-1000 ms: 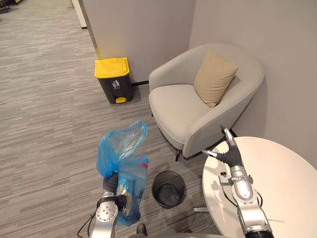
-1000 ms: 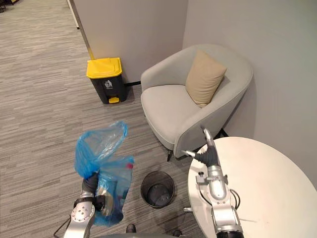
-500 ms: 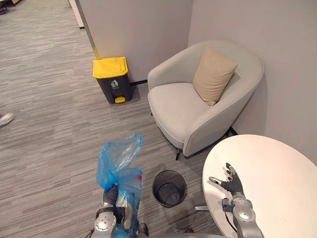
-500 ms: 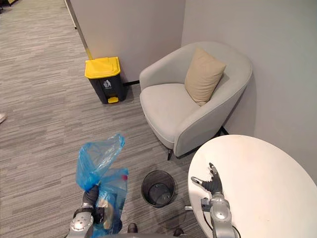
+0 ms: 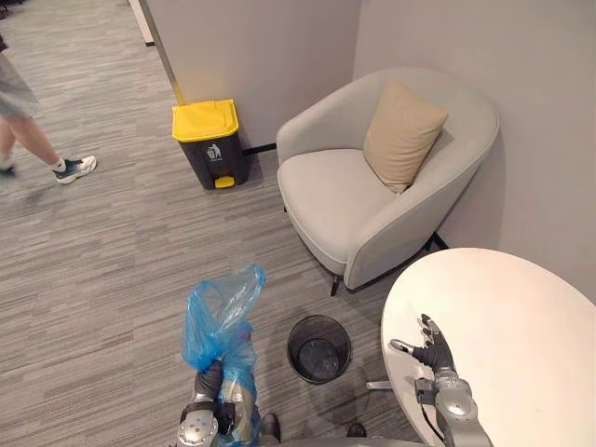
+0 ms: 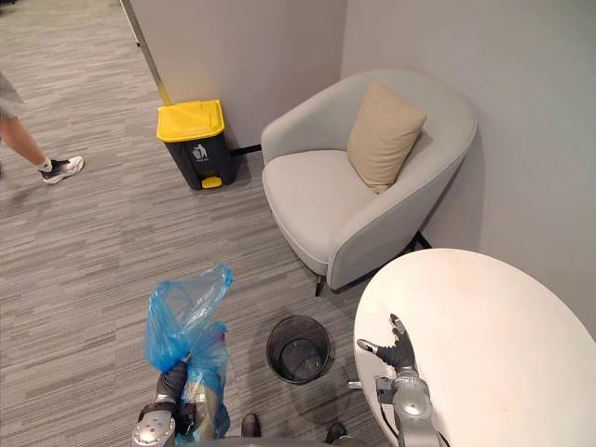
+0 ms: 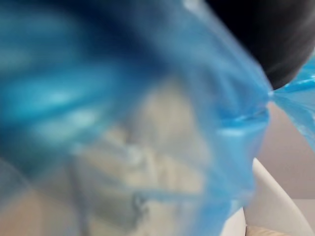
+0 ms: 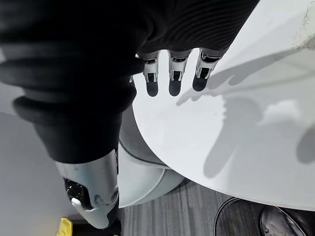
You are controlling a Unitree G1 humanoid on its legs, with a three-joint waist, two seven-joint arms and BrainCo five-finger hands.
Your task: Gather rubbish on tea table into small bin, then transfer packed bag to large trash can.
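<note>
Bag had sunk lower, neck clenched in left hand; right hand had drawn back over the table, fingers released. Carrying it to the can looked next.

A pale grey armchair sits in the corner where two plain light walls meet. A tan cushion leans upright against the chair's curved back. Grey striped carpet stretches out in front of the chair. At the far left edge, well apart from it, a person's bare leg, in a white sock and a light sneaker, is mid-stride across the floor.
</note>
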